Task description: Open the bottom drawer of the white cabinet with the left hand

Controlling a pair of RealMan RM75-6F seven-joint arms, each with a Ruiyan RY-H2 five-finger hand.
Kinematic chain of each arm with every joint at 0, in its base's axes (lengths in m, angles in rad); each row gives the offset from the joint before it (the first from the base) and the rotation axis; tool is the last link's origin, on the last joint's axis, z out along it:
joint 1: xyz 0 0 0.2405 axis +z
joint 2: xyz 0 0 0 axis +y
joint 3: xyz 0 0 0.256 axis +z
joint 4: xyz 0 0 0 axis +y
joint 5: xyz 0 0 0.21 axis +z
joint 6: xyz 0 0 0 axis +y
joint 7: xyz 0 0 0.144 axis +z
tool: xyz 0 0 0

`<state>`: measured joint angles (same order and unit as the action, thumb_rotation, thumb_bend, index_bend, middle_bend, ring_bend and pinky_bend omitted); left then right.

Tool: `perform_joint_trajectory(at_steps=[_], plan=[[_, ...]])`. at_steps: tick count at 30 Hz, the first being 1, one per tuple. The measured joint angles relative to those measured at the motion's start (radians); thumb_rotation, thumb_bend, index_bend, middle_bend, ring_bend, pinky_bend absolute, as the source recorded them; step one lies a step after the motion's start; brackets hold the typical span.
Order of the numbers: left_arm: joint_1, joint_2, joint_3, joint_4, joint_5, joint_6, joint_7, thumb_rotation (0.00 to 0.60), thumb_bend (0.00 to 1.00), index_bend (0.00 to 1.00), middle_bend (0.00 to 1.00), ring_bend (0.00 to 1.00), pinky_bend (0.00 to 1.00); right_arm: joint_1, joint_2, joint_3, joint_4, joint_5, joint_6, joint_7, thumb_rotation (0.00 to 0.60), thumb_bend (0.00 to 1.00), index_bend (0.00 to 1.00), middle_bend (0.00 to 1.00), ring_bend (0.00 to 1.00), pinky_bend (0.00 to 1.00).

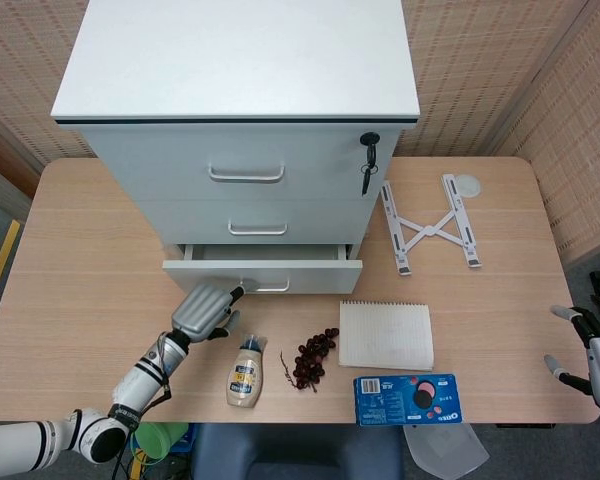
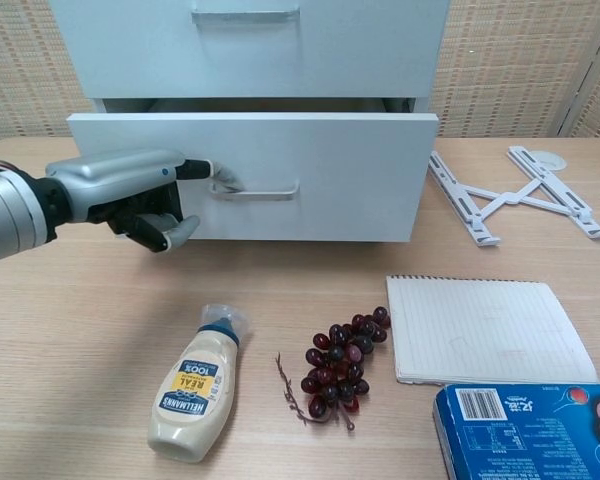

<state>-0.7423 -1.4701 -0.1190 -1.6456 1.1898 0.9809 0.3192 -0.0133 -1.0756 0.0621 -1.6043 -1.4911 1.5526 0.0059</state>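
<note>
Head view, cabinet: the white cabinet (image 1: 238,150) stands at the back of the wooden table (image 1: 80,260), a smooth, matte box with three drawer fronts and a key in the lock at its upper right.
Head view, drawer: the bottom drawer (image 1: 262,270) juts partway out of the cabinet, a dark gap showing behind its front, so I judge the pull well begun but not finished.
Head view, left hand: the left hand (image 1: 206,309) sits just in front of the cabinet, a fingertip hooked at the left end of the drawer's handle (image 1: 264,288); hooking there lets the arm drag straight back.
Head view, right hand: the right hand (image 1: 592,345) hangs far to the right of the cabinet, off the table edge, holding nothing with its fingers spread.
Chest view, grip: the left hand (image 2: 140,195) reaches the thin metal bar with one outstretched finger while the others curl beneath; whether it truly clamps the bar is hard to tell.
Chest view, clutter: in front of the cabinet lie a squeezy mayonnaise bottle (image 2: 198,382), a bunch of dark grapes (image 2: 342,361), a spiral notebook (image 2: 485,329) and a glossy blue biscuit box (image 2: 528,430).
</note>
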Motion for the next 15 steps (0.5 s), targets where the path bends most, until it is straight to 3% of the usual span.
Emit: perform_joint_trajectory(at_steps=[15], plan=[[0.026, 0.028, 0.019, -0.068, -0.018, 0.036, 0.058, 0.6, 0.59, 0.17, 0.98, 1.0, 1.0, 0.004, -0.003, 0.002, 0.01, -0.006, -0.002, 0.015, 0.6, 0.14, 0.26, 0.29, 0.16, 0.17]])
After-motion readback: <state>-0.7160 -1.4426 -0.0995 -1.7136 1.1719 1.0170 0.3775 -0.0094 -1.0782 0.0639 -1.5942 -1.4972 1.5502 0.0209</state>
